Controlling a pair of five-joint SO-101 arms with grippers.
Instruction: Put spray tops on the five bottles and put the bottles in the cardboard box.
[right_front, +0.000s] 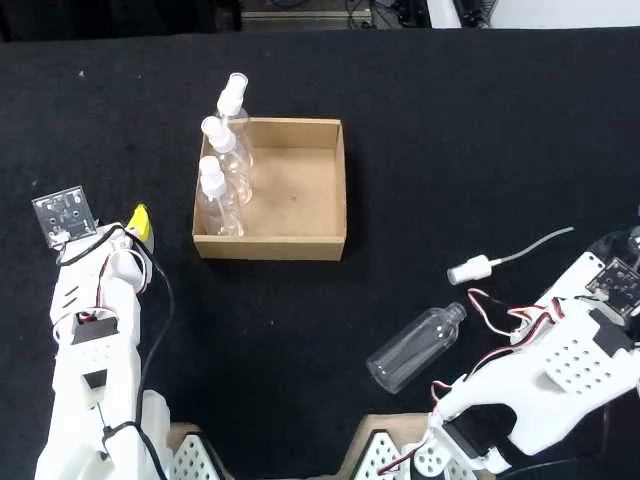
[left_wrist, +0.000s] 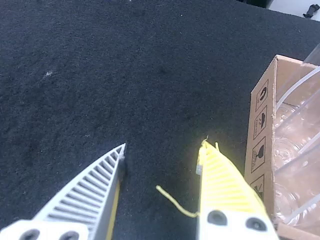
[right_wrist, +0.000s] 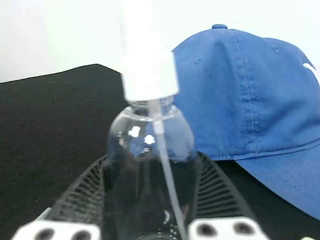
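The cardboard box (right_front: 300, 247) sits mid-table, and three clear bottles with white spray tops (right_front: 222, 165) stand along one inner wall. A bare clear bottle (right_front: 415, 347) lies on its side on the black cloth, with a loose spray top (right_front: 472, 268) and its tube just beyond it. My right gripper (right_wrist: 150, 165) is shut on a clear bottle (right_wrist: 150, 140) that carries a white spray top (right_wrist: 148, 75); this gripper (right_front: 618, 272) is at the table's right edge. My left gripper (left_wrist: 164, 147) is open and empty over the cloth beside the box (left_wrist: 261, 125), near the box's front corner (right_front: 133, 235).
A blue cap (right_wrist: 260, 100) lies close behind the held bottle. The black cloth (right_front: 450, 150) covers the whole table. Both arm bases (right_front: 390, 455) stand at the front edge.
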